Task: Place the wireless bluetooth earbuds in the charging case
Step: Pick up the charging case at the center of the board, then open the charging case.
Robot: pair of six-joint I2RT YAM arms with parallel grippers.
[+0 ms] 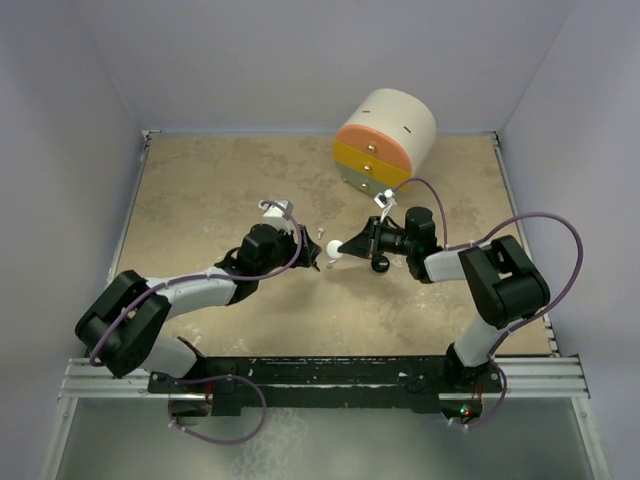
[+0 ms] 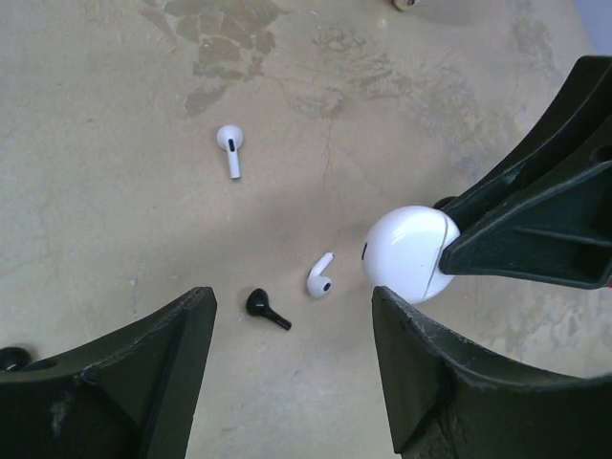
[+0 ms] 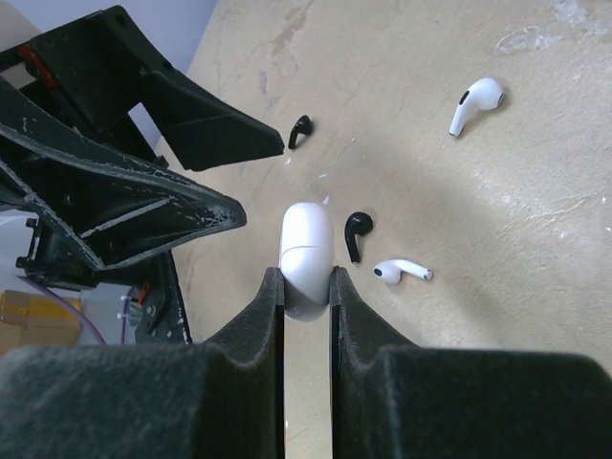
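A white, egg-shaped charging case [image 3: 306, 251] is pinched between the fingers of my right gripper [image 3: 306, 277], closed lid end pointing away. It also shows in the left wrist view, charging case [image 2: 409, 253], just above the table. Two white earbuds [image 3: 402, 272] [image 3: 476, 103] lie on the table, one close to the case, one farther off. My left gripper [image 2: 292, 308] hangs open over the table with the near white earbud [image 2: 320, 277] just ahead of its gap, touching nothing. From above, the left gripper [image 1: 312, 258] and right gripper [image 1: 345, 247] nearly meet.
Two black earbuds [image 3: 357, 232] [image 3: 300, 131] lie among the white ones; one of them [image 2: 265, 308] lies on the table beyond my left fingers. A small black round object [image 1: 380, 265] rests under the right wrist. A cream-and-orange drawer unit [image 1: 385, 140] stands at the back.
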